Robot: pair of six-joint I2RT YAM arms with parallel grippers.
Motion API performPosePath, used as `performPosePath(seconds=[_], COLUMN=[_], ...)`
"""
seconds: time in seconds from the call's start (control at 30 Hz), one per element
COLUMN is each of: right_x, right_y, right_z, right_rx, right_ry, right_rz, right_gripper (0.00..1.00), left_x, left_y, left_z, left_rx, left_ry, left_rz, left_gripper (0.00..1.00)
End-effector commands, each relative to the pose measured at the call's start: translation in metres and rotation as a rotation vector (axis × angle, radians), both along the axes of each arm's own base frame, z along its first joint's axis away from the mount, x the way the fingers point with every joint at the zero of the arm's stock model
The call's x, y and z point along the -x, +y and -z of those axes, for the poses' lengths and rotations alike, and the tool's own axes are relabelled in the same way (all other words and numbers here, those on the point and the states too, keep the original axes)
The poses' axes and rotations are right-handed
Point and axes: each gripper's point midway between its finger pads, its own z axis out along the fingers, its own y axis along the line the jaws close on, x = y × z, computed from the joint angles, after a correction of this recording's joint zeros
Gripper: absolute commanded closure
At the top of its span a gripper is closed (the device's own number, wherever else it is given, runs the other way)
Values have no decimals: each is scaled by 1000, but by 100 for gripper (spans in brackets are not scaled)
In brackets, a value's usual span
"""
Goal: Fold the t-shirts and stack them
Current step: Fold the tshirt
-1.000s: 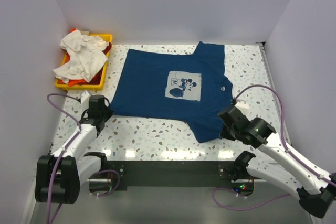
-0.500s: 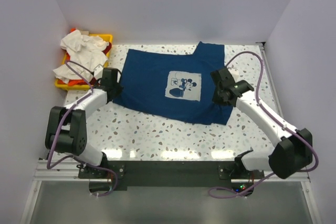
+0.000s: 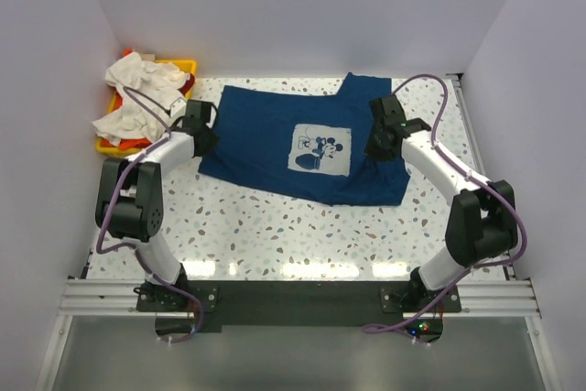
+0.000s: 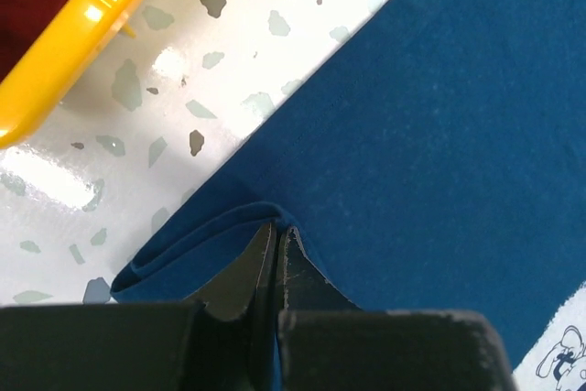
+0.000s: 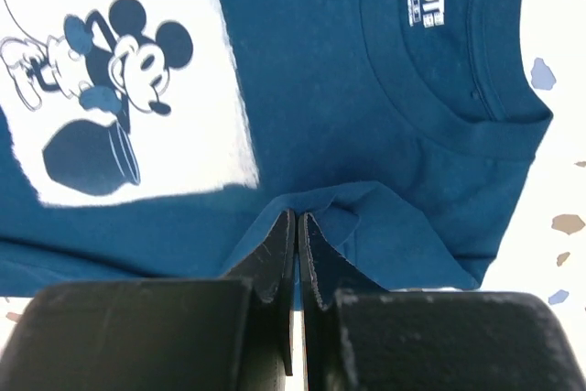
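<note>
Your left gripper [image 4: 276, 246] is pinched shut on a little fold of the navy t-shirt [image 3: 275, 125]. It holds the shirt at its left edge, close to the yellow tray [image 3: 183, 68]. Your right gripper [image 5: 298, 226] is pinched shut too. It holds a small bunch of the same cloth, just below the neck hole [image 5: 458, 61] and beside the pale cartoon print [image 5: 119, 89].

The navy t-shirt lies spread out on the counter [image 3: 275, 226] with the print facing up. Its neck is on the right and its bottom edge is on the left. You hold it at both ends of one long side, and I think that is so the side can fold over straight, not crooked. One gripper alone would let the other end droop and wrinkle.

From above, the near edge by the right gripper looks doubled over, so the fold seems to be just starting. The far side of the shirt lies flat and helps hold the rest in place.

White and orange-red t-shirts [image 3: 137, 98] sit heaped in the tray, out of the way, waiting for their turn.
</note>
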Motion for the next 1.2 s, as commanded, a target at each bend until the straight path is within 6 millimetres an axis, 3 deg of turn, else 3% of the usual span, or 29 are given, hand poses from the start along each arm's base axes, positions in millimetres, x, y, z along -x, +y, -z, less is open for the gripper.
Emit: performPosePath(seconds=[0.0,0.53,0.87,1.17], right_x=[-30,-59,-62,-58], right_y=[3,-24,-45,-60], right_z=[-21,-41,-50,-44], right_rx=[-49,-97,-112,-138], right_ry=[-82,-129,-153,-156], right_rz=[-9,52,93,123], right_gripper=[100,100,100,100], left_x=[-18,-28,-37,-52], left_y=[7,18,19,17], left_z=[-17,-26,-33,-39], left_rx=[3,8,13,5], left_ry=[-47,-72,-96,-103], left_rz=[-25,-30,-25,-3], left_gripper=[100,100,100,100])
